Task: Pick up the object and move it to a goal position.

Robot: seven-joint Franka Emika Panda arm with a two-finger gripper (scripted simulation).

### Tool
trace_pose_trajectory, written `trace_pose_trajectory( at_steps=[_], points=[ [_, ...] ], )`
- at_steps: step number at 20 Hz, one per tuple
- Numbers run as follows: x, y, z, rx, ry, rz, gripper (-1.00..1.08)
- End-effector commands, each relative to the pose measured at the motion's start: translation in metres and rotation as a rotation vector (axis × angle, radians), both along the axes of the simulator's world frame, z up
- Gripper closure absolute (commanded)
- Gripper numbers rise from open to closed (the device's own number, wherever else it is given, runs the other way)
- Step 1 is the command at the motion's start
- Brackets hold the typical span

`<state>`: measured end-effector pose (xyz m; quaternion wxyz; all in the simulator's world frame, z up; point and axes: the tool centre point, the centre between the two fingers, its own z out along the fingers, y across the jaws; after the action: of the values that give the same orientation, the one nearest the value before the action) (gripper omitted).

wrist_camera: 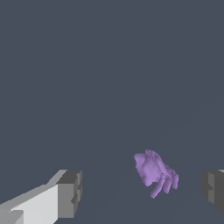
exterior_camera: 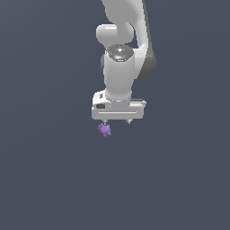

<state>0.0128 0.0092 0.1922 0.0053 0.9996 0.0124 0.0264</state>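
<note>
The hand [wrist_camera: 140,192] is hovering with fingers [wrist_camera: 70,192] spread apart around the purple object [wrist_camera: 155,173], which is lying off-centre between them, risking being nudged aside when they close.

I am looking at a plain backdrop [exterior_camera: 45,179] that is filling the whole exterior view in one flat, dark slate-blue tone. No edge, seam or corner is showing, so I cannot tell floor from wall. The light is falling evenly, with no strong shadow. In the wrist view the same dark surface [wrist_camera: 109,65] is spreading behind everything, smooth, unmarked and uniformly shaded.
</note>
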Motion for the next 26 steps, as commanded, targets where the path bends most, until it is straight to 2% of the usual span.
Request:
trace_pose_trajectory(
  at_steps=[1,11,19,26],
  points=[
    [0.0,0.0,0.0,0.0,0.0,0.0,-0.92],
    [-0.002,-0.028,0.007,-0.005,0.007,-0.074,-0.92],
    [-0.002,-0.027,0.005,-0.005,0.007,-0.063,-0.92],
    [-0.007,-0.033,-0.009,-0.007,0.014,-0.004,-0.92]
  ],
)
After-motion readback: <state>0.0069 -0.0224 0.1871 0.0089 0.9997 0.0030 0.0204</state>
